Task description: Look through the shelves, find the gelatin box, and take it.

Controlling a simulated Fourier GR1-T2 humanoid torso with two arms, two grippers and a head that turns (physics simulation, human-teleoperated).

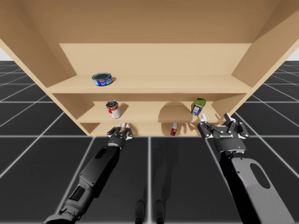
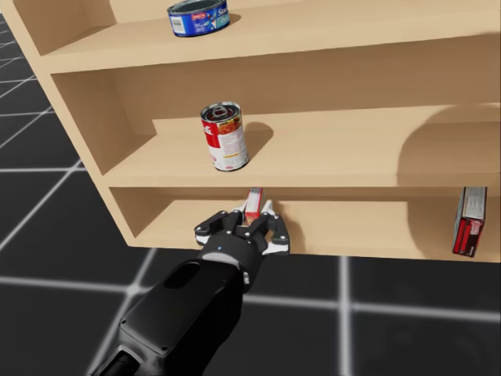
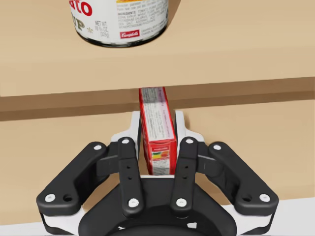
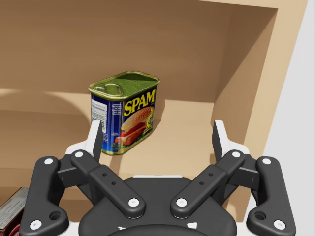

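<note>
A thin red box (image 3: 157, 129) stands upright at the front of the bottom shelf, and my left gripper (image 3: 157, 120) is shut on it, one finger pressed to each side. The same box (image 2: 254, 204) pokes up above my left gripper (image 2: 258, 225) in the head view. In the high view this box (image 1: 123, 126) and the left gripper (image 1: 122, 132) sit at the bottom shelf's left. A second red box (image 1: 173, 129) (image 2: 470, 222) stands further right on that shelf. My right gripper (image 1: 216, 122) (image 4: 157, 132) is open, holding nothing.
On the middle shelf stand a red-and-white can (image 1: 113, 109) (image 2: 225, 135) and, ahead of my right gripper, a blue-and-green rectangular can (image 1: 198, 106) (image 4: 125, 113). A flat blue can (image 1: 102, 79) (image 2: 199, 17) lies on the top shelf (image 1: 187, 85). The middle shelf board runs close above the held box.
</note>
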